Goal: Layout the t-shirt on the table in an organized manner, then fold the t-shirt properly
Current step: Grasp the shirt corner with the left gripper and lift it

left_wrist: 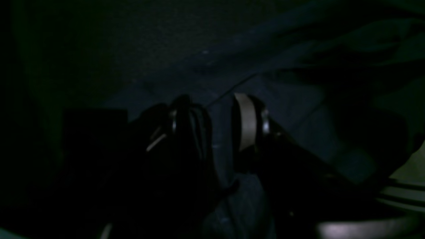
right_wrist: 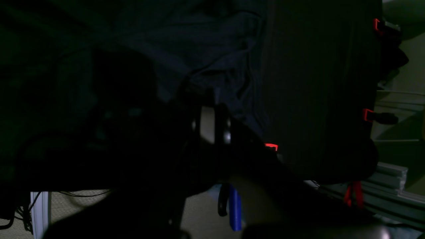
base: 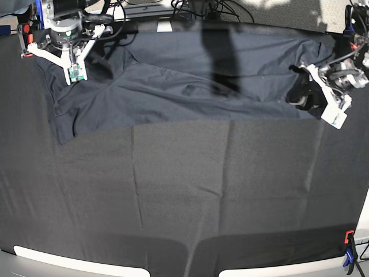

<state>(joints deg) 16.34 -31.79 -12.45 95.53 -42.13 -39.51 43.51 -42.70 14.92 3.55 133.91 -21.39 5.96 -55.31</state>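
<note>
the t-shirt (base: 173, 86) lies spread wide across the far part of the table (base: 184, 196), its near hem ragged and a corner drooping on the camera's left; the whole near half of the black cloth is open. the left gripper (left_wrist: 217, 124) stands parted over shirt fabric at one end. the right gripper (right_wrist: 207, 124) is pinched shut at the other end; whether it holds cloth is unclear. the shirt is dark navy and creased.

t-shirt (base: 173, 86) on table (base: 184, 190) far side | grippers probably at its ends

t-shirt (base: 173, 86): dark navy, plain | table (base: 184, 190) cloth: matte black | clamp (base: 349, 254): orange-blue
</note>
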